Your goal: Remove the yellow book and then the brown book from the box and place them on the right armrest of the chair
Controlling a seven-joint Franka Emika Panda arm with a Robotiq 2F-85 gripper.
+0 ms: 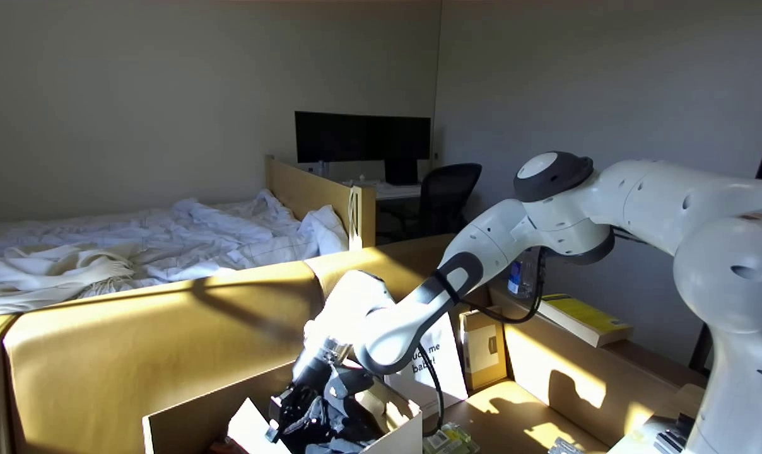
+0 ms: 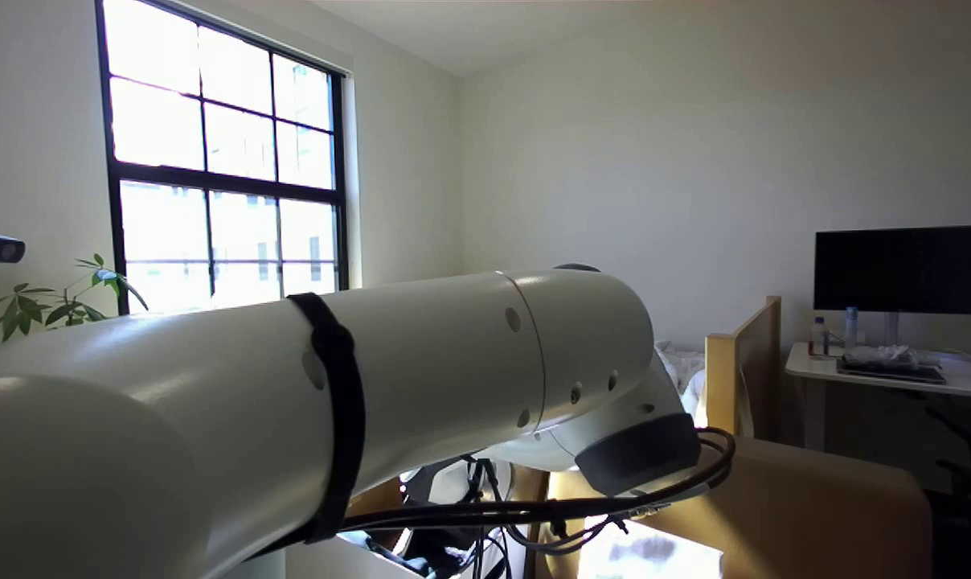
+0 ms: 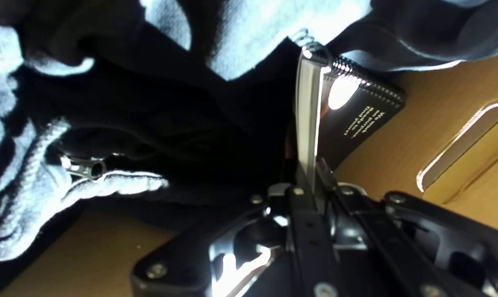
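Chair point(image 1: 166, 359): mustard, sunlit in patches, the largest thing near me.
Armrest point(image 1: 655, 364): my goal. The yellow book point(image 1: 583, 318) and a bottle point(image 1: 515, 277) were on it, so a low or wide set-down could shove either off.
Box point(image 1: 192, 419): cardboard, probably light. A slanted pull could jam the book against its wall, and the whole box might lift with me.
Clothes point(image 3: 150, 103): dark, pale where light fell, heaped in the box beside the brown book point(image 3: 352, 119).
Cables point(image 2: 570, 507): hung in loops below my arm point(image 2: 421, 362) in an exterior view, slack enough, I judged, to catch on the box's rim.
Yellow book: flat on the armrest; that half of the job looked done.
Tool point(image 3: 313, 177): pinching the brown book by its near end. Whether every leaf was in the grip I could not tell; if not, the stray ones could fan out and the rest slide away.
Brown book: inside the box, seemingly on edge, between clothes and cardboard. Held only at one end, it could swivel under its own weight.
Binding point(image 3: 348, 70): a spiral, a loop sticking out beside the clothes. It could hook them and drag them up.
Zip point(image 3: 86, 168): on the clothes, well apart from my tool; it worried me least.
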